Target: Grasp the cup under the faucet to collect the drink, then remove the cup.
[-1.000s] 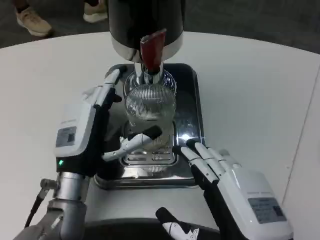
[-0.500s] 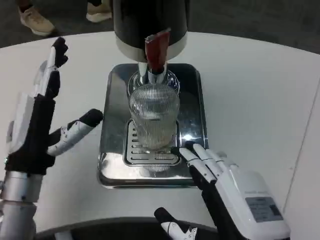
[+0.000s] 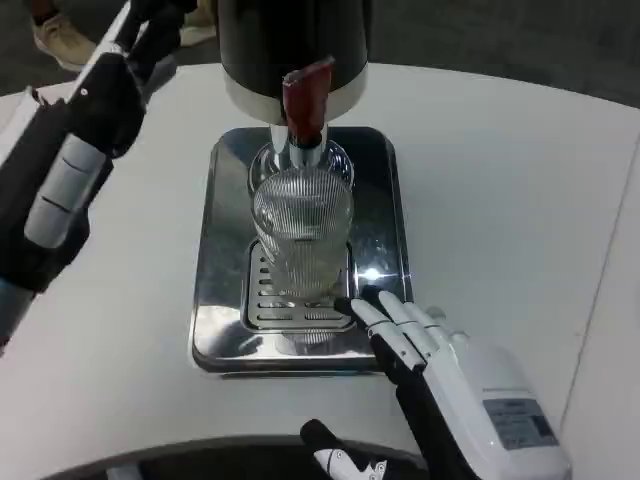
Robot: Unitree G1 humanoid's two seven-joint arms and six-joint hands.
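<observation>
A white round table point(image 3: 500, 180) is seen, its far edge curving against dark floor point(image 3: 520, 40). A steel tray point(image 3: 225, 330) lies at its middle, and the ribbed cup point(image 3: 302, 235) stands on the tray's grate under the faucet point(image 3: 303, 100). The right hand point(image 3: 440, 370) is held above the table by the tray's near right corner, fingers extended, holding nothing. The left hand point(image 3: 75, 150) is raised at far left; it is open and holds nothing. Bare table is left on both sides.
</observation>
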